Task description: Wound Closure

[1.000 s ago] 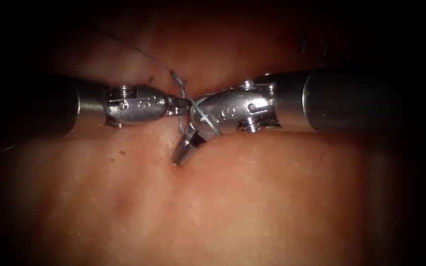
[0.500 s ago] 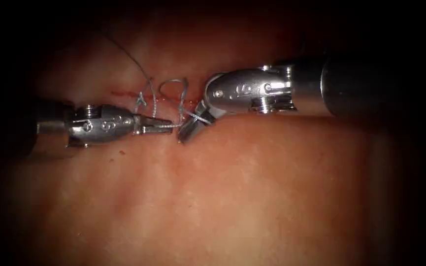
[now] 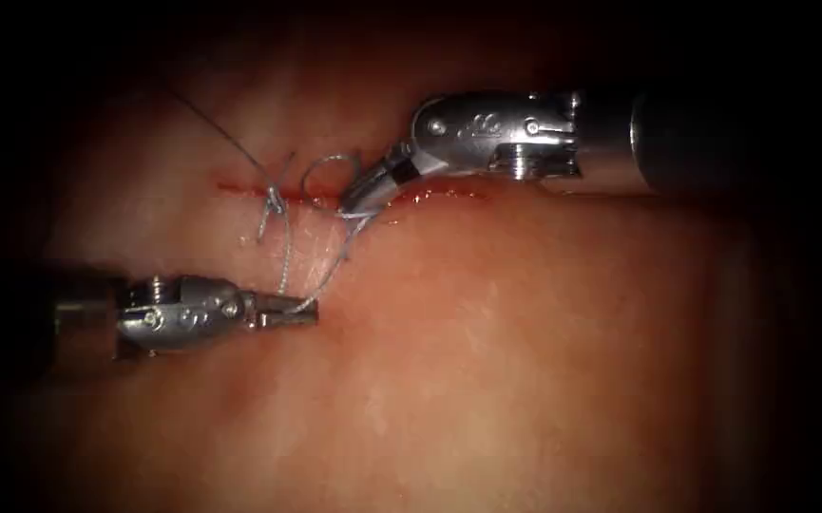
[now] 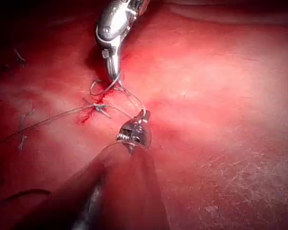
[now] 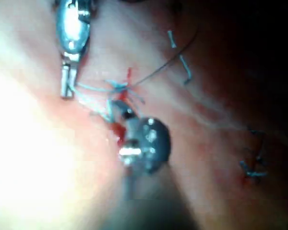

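On the cut [image 3: 353,195], mid-tissue [image 3: 525,361], the thread [image 3: 289,252] sits knotted with a loose loop. The left tool [image 3: 298,312] is clenched on a thread end well off the cut, on its near side (closed tight), and the right tool [image 3: 358,198] grips thread right at the cut. Can't spot the needle.
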